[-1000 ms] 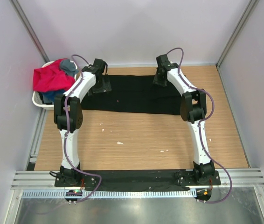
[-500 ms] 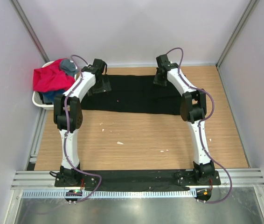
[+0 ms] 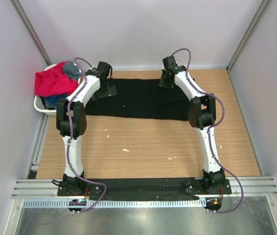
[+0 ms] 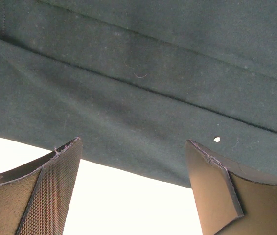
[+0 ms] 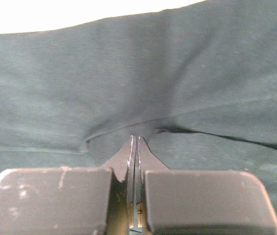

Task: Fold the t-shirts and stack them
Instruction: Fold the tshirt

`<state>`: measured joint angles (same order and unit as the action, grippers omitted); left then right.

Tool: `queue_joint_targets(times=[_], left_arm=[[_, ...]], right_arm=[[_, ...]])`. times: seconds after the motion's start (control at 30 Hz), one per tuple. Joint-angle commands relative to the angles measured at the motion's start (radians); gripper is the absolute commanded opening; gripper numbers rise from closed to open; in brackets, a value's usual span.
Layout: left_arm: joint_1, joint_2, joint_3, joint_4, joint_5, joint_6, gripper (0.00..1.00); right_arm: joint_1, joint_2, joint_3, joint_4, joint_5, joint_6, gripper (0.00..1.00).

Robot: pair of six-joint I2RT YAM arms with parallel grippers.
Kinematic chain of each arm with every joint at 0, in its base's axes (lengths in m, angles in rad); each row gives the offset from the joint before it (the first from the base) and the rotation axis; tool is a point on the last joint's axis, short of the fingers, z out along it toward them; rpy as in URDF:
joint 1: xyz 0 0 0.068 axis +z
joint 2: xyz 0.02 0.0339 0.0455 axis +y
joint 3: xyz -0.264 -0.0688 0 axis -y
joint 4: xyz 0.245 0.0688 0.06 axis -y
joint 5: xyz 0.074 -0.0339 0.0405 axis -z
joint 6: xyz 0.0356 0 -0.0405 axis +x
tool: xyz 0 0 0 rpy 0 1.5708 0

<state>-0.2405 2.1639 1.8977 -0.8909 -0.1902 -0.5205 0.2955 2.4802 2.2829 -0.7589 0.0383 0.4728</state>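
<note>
**Right end effector** (image 5: 134, 139): fingers pressed together at the far right of a large plain black cloth t-shirt (image 5: 128, 73). Creases pucker into the tips, so it is judged clamped on a thin nip of that cloth.

**Left end effector** (image 4: 133, 147): fingers apart and empty, poised at the shirt's far left edge.

**Shirt:** spread flat as a wide band across the far half of the pale wooden worktop (image 3: 143, 147).

**White plastic laundry basket** (image 3: 39, 104): at the far left edge, holding a bright red-pink tee (image 3: 53, 82) heaped over grey and blue ones.

**Risks:**
- The nip looks shallow and may slip on lifting.
- It may catch only the top layer.
- With one side gripped alone, a pull would skew the fold.

**Obscured:**
- How many layers are pinched.
- Whether the left fingertips touch the cloth.
- The shirt's collar and sleeves.
- The basket's lower contents.
</note>
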Motion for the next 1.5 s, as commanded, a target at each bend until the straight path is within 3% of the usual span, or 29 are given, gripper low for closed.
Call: queue_joint_targets(times=[0.0, 0.1, 0.23, 0.6, 1.3, 1.37, 1.47], left_arm=[[0.006, -0.042, 0.008, 0.023, 0.011, -0.01, 0.86], [0.006, -0.042, 0.008, 0.023, 0.012, -0.007, 0.86], [0.01, -0.042, 0.003, 0.021, 0.012, -0.006, 0.86], [0.013, -0.03, 0.014, 0.015, 0.023, 0.005, 0.86], [0.017, -0.018, 0.037, 0.001, 0.018, 0.016, 0.86], [0.017, 0.008, 0.05, 0.006, 0.009, 0.03, 0.86], [0.027, 0.084, 0.125, -0.008, 0.009, 0.039, 0.86]], right_arm=[[0.024, -0.086, 0.061, 0.052, -0.018, -0.022, 0.01], [0.024, -0.084, 0.05, 0.03, 0.017, -0.014, 0.01], [0.024, -0.079, 0.052, -0.043, 0.1, 0.009, 0.35], [0.025, -0.049, 0.046, -0.083, 0.179, 0.026, 0.33], [0.024, 0.023, 0.067, -0.054, 0.159, 0.015, 0.32], [0.025, 0.014, 0.069, -0.062, 0.167, 0.009, 0.38], [0.024, -0.01, 0.069, -0.068, 0.178, 0.006, 0.61]])
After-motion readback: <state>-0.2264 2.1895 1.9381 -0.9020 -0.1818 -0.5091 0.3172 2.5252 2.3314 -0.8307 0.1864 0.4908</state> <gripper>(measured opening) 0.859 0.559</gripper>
